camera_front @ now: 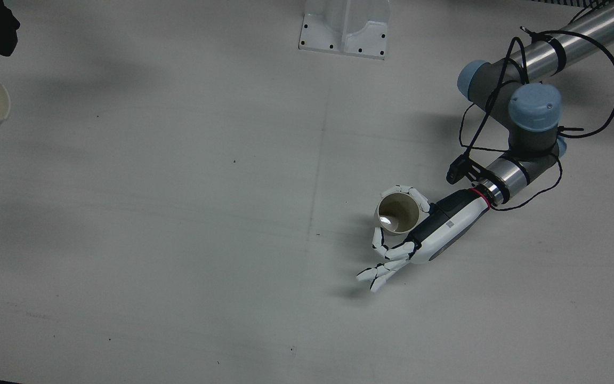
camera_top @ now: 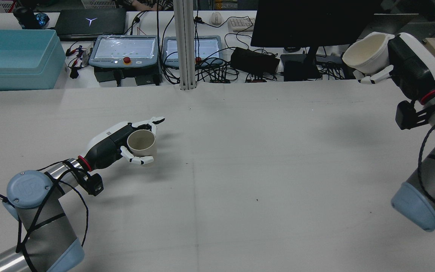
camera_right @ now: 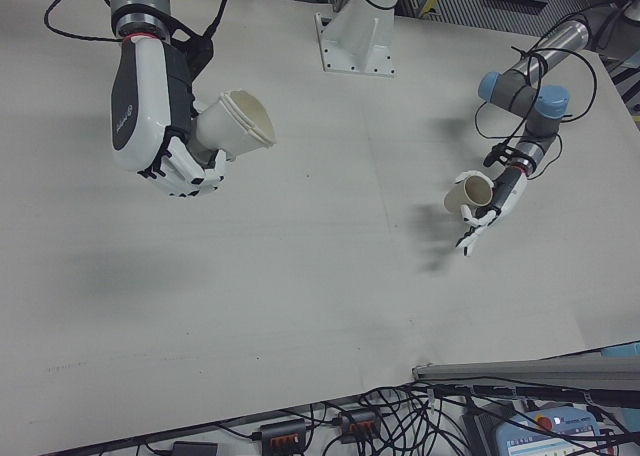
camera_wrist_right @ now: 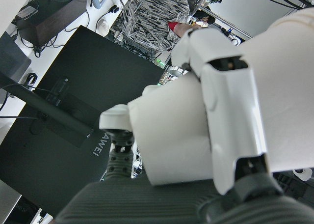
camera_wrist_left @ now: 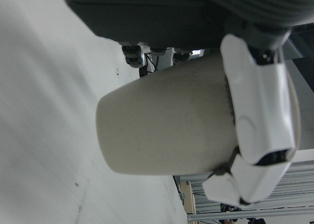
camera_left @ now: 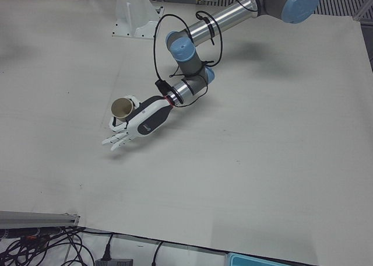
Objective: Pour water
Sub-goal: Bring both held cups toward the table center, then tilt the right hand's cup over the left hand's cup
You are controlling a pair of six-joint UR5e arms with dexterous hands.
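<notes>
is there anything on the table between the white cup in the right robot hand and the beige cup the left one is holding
Nothing visible. The table is bare between the white cup in the right robot hand and the beige cup in the left robot hand.

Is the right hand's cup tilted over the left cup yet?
No: the right hand holds its white cup tilted, far across the table from the left cup.

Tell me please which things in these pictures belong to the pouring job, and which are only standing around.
Part of the job:
- tan cup, upright, held by the left hand
- white cup, tilted and lifted, held by the right hand

Only standing around, behind the table:
- blue bin
- two control tablets
- black monitor
- laptop, keyboard, loose cables
</notes>
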